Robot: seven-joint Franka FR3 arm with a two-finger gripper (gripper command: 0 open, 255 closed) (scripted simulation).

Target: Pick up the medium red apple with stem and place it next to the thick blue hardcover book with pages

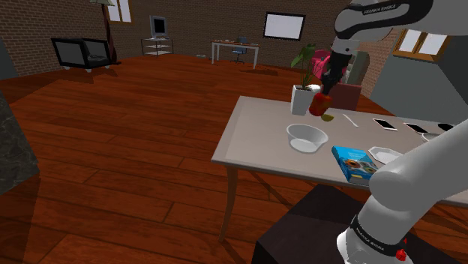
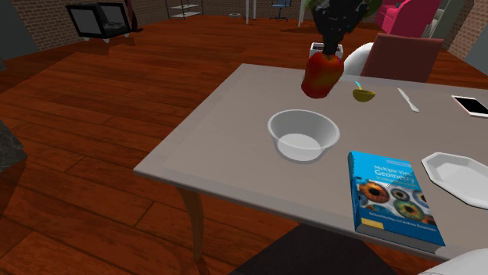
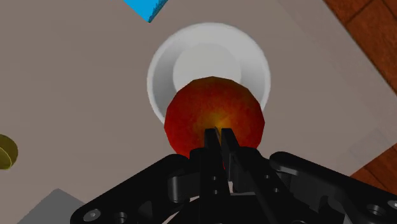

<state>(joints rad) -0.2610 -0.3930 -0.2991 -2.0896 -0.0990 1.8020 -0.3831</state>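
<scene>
A red apple with a yellowish patch hangs in the air above the grey table, with my gripper shut on its top. In the wrist view the narrow-set fingers pinch the apple, and the white bowl lies directly beneath it. The thick blue book with an eye-pattern cover lies flat near the table's front edge, beside the bowl. In the shoulder view the apple hangs under the gripper, beyond the bowl and the book.
A small yellow-green scoop and a white utensil lie behind the bowl. A white plate sits beside the book, a phone farther back. A white plant pot and a reddish chair stand at the table's far side.
</scene>
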